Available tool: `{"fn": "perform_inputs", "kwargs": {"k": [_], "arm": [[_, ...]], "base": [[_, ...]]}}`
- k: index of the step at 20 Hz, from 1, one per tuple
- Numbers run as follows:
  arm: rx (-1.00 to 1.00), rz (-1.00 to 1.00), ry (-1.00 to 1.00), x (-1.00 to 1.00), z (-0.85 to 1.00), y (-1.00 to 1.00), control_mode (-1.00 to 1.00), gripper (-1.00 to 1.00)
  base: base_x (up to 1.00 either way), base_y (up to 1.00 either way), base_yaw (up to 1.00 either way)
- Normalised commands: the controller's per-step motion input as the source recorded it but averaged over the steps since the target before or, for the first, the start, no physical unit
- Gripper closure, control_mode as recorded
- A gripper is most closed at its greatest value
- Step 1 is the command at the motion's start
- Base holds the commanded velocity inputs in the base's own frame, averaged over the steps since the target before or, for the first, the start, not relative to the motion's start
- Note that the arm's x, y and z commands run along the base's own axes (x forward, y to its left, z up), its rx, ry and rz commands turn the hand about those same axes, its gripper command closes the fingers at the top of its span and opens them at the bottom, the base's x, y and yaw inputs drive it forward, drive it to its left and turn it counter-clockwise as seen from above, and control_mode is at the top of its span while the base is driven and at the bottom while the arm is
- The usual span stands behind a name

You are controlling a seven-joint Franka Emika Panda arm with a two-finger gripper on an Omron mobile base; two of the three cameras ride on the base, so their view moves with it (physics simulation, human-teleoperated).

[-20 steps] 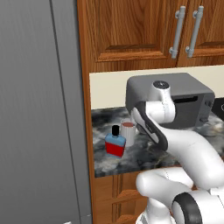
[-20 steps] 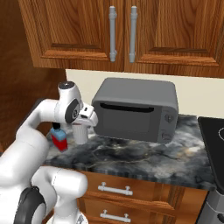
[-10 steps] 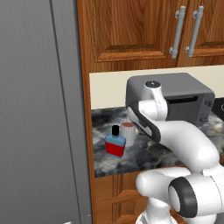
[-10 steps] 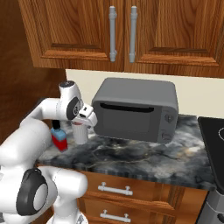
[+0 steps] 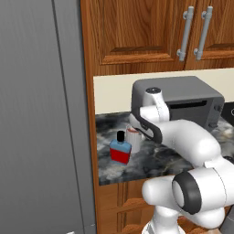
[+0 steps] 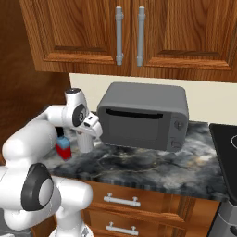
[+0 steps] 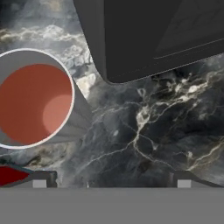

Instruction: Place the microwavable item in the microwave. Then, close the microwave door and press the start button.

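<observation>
The microwavable item, a small pale grey cup (image 7: 35,103) with a reddish-brown inside, stands upright on the marble counter (image 7: 144,127). From the base cameras the cup (image 5: 132,140) (image 6: 84,144) sits just below my hand. My gripper (image 7: 111,180) hangs over the counter, open, with nothing between its fingertips (image 7: 39,179). In the hand view the cup lies left of the gap, beyond the left tip. The hand (image 6: 90,126) hovers above and to one side of the cup without touching it. The microwave and the microwave door are out of view.
A blue-and-red bottle (image 5: 121,150) (image 6: 63,148) with a black cap stands close beside the cup. A grey toaster oven (image 5: 183,103) (image 6: 143,115) (image 7: 157,35) sits just right of it. A tall grey panel (image 5: 41,114) bounds the counter's left; wooden cabinets (image 6: 129,32) hang above.
The arm's upper joint has swung slightly to the left. The hand stays above and to one side of the cup and the jaws remain open. Cup and bottle have not moved.
</observation>
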Motion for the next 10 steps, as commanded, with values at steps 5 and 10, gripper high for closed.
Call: {"fn": "perform_inputs", "kwargs": {"k": [5,10], "arm": [[0.00,-0.07,0.02,0.00,-0.14,0.00,-1.00,-1.00],[0.00,-0.06,0.00,0.00,0.15,0.00,-1.00,-1.00]], "base": [[0.00,0.00,0.00],[0.00,0.00,0.00]]}}
